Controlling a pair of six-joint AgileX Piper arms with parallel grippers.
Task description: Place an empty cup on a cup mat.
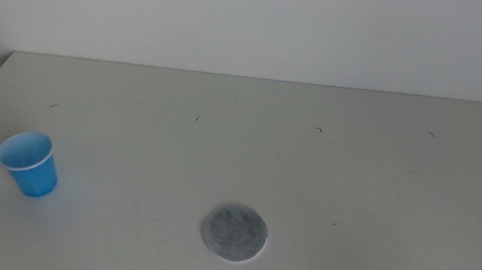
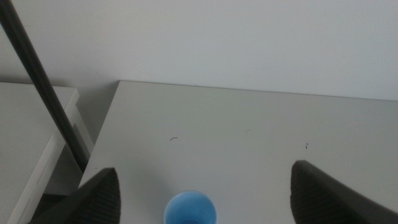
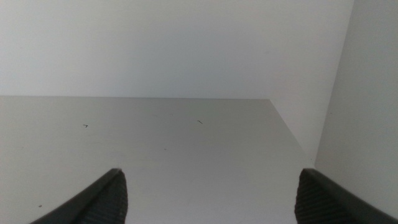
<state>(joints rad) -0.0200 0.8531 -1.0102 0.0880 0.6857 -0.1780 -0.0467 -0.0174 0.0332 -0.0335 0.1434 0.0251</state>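
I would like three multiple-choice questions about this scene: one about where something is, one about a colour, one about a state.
1. Where does the cup stand?
A. on the cup mat
B. on the table's left side, apart from the cup mat
C. at the far right edge

2. What colour is the cup mat?
A. speckled grey
B. red
C. green

3. How is the left gripper?
A. shut on the cup
B. open, nothing between its jaws
C. shut on the cup mat

Key: 1 B, bare table separates them. 2 A, middle view shows grey. 3 B, the jaws stand wide apart.
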